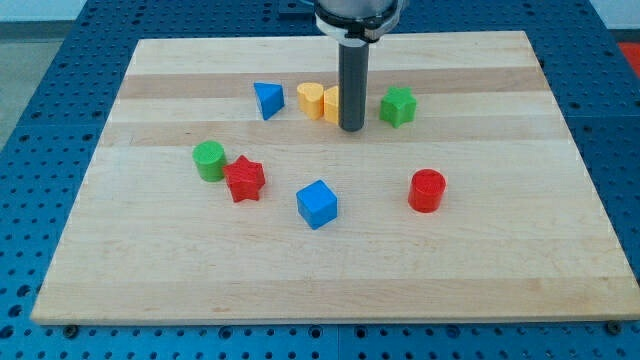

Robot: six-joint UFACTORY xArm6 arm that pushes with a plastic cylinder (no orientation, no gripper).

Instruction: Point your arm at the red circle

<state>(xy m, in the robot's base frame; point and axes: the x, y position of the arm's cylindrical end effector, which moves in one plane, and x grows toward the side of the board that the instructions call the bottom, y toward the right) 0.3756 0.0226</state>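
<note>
Board: 1 pale wooden board, laid on a blue perforated table that shows on every side of it.

Arm: 1 dark straight rod hanging from the view's top centre. My tip stands on the board in the upper middle. The arm carries no gripper, so no jaws exist to be spread or pressed together, and the tip holds nothing.

Blocks, 8 in all:
- 1 red circle, a short upright cylinder, at the view's right of centre, alone. It lies below and to the right of my tip, well apart from it.
- 1 green block, roughly star-shaped, just to the right of my tip, not touching it.
- 1 yellow-orange block, partly hidden behind the rod, so its shape cannot be told; my tip stands against or just beside its right edge.
- 1 yellow heart, touching the left side of that block.
- 1 blue triangle, near the heart, to its left, apart from it.
- 1 green cylinder, at the view's left.
- 1 red star, touching or just beside the green cylinder on its lower right.
- 1 blue cube, below centre, between the red star and the red circle, apart from both.
</note>
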